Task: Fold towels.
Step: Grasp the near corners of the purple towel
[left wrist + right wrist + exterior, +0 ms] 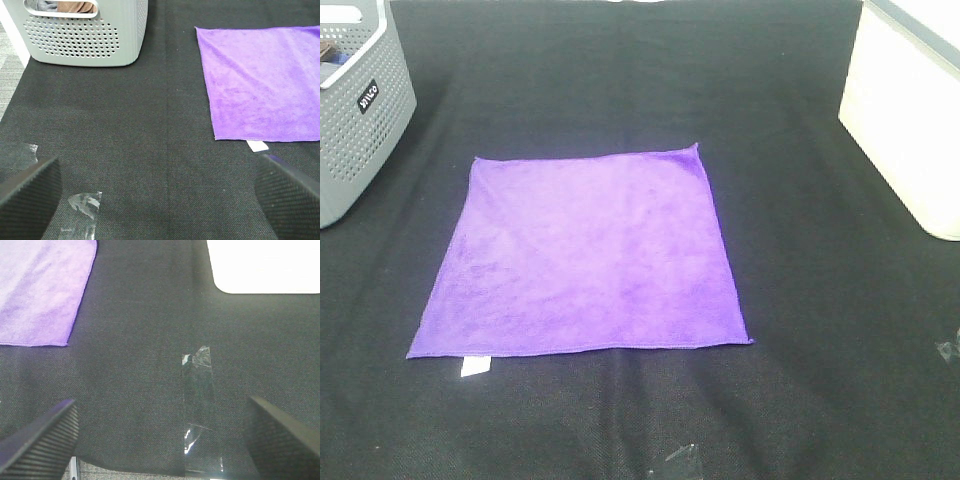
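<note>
Find the purple towel (582, 255) flat and wholly unfolded mid-tabletop (800, 300), with a white tag (473, 366) peeping from under its near left corner. No fold made yet. Probably best to pinch both near corners right at the stitched edge, lift together, and carry evenly to the far edge for matched corners and a straight crease. Stay clear of the grey basket (360, 100) far left and the white bin (905, 110) far right. Note the left claw (159, 197) spread wide, empty, over bare tabletop beside the tag corner. Likewise the right claw (160, 440): spread wide, gripping nothing, above a clear tape strip (200, 405).
</note>
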`<state>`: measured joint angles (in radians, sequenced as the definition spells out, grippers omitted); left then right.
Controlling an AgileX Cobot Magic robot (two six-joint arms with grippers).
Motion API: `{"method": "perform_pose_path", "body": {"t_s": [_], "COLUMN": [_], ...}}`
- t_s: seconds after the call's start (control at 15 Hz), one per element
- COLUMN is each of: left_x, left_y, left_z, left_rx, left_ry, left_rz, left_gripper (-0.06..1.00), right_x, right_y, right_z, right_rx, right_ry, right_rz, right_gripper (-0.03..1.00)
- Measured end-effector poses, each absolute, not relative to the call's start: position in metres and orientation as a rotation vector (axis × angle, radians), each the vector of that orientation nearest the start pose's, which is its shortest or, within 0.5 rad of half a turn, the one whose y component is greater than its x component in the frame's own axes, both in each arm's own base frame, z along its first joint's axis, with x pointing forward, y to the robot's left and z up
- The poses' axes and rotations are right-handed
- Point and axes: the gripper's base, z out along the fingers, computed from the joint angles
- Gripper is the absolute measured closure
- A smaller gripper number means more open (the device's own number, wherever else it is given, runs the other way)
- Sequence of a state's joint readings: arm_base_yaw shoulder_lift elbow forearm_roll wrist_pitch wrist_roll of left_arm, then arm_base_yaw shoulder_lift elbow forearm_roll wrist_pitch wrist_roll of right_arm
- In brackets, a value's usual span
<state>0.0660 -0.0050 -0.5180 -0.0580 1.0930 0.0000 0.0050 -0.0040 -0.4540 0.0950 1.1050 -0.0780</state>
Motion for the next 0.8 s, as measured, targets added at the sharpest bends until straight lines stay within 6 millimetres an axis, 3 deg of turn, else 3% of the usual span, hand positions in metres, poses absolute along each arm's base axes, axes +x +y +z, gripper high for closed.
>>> {"method": "perform_pose_path", "body": {"t_s": [0.8], "left_x": [-0.0089], "left_y": [-0.0037], "left_z": [0.2796], "left_rx": [-0.036], "left_ry": [2.053], "left_rz": [0.013], "left_gripper": [-0.05], "right_x": [-0.0027], "right_y": [0.0072], "right_z": [0.2612], "right_rx": [-0.098], "right_ry": [2.125], "right_rz": [0.062], "right_gripper": [0.03]}}
